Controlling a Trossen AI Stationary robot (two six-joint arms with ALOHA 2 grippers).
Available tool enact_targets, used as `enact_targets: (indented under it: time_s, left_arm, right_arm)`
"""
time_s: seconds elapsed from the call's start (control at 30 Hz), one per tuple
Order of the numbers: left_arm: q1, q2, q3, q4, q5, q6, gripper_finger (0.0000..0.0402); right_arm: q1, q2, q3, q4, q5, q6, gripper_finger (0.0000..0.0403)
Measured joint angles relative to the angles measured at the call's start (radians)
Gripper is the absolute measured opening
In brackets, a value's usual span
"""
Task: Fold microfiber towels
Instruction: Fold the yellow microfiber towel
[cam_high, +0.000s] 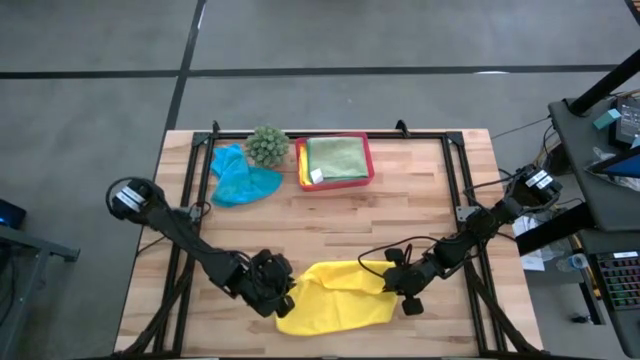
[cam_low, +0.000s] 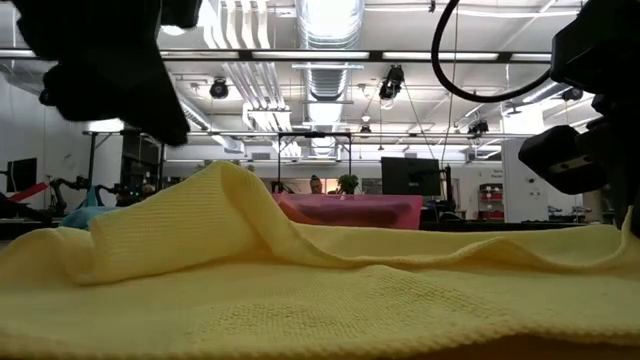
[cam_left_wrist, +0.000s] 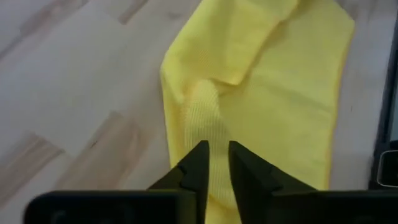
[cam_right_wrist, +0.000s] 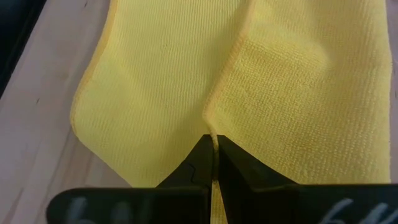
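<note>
While the yellow towel (cam_high: 335, 297) lies rumpled at the table's (cam_high: 330, 215) near edge, left gripper (cam_left_wrist: 217, 163) at its left end, jaws slightly parted and empty above it, right gripper (cam_right_wrist: 213, 151) pinching its right edge tight

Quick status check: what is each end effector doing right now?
Left end effector: partly open, fingers empty above the yellow towel.
Right end effector: shut, pinching a fold of the same yellow towel.
</note>
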Motion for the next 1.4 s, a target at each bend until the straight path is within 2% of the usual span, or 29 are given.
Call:
enact_targets:
  time_s: [0.13, 0.27, 0.47, 0.7, 0.97, 1.17, 1.27, 1.4]
  left_arm:
    - [0.005, 0.036, -0.015, -0.006, -0.028, -0.042, 0.0093]
    - [0.016, 0.068, -0.014, 0.059, -0.047, -0.050, 0.0132]
    - [0.022, 0.118, -0.010, 0.166, -0.034, -0.016, 0.0142]
    - [0.031, 0.167, -0.009, 0.236, 0.004, -0.011, 0.0111]
    - [0.032, 0.223, 0.011, 0.258, 0.013, 0.052, 0.0010]
    - [0.033, 0.200, 0.022, 0.248, 0.010, 0.143, 0.0001]
    - [0.033, 0.149, 0.045, 0.134, 0.012, 0.175, 0.0001]
    - [0.037, 0.074, 0.112, -0.183, -0.025, 0.173, 0.0001]
  right_arm:
    - [0.000, 0.000, 0.000, 0.003, 0.000, 0.000, 0.0009]
    - [0.000, 0.000, 0.000, 0.006, 0.000, 0.000, 0.0009]
    - [0.000, 0.000, 0.000, 0.006, 0.000, 0.000, 0.0009]
    - [0.000, 0.000, -0.001, 0.006, 0.000, 0.000, 0.0009]
    - [0.000, 0.000, -0.003, 0.007, 0.000, 0.000, 0.0009]
    - [0.000, 0.000, -0.004, 0.006, 0.004, 0.000, 0.0009]
    - [0.000, 0.000, -0.005, 0.007, 0.050, 0.000, 0.0009]
    - [-0.001, 0.000, -0.005, 0.007, 0.080, 0.000, 0.0009]
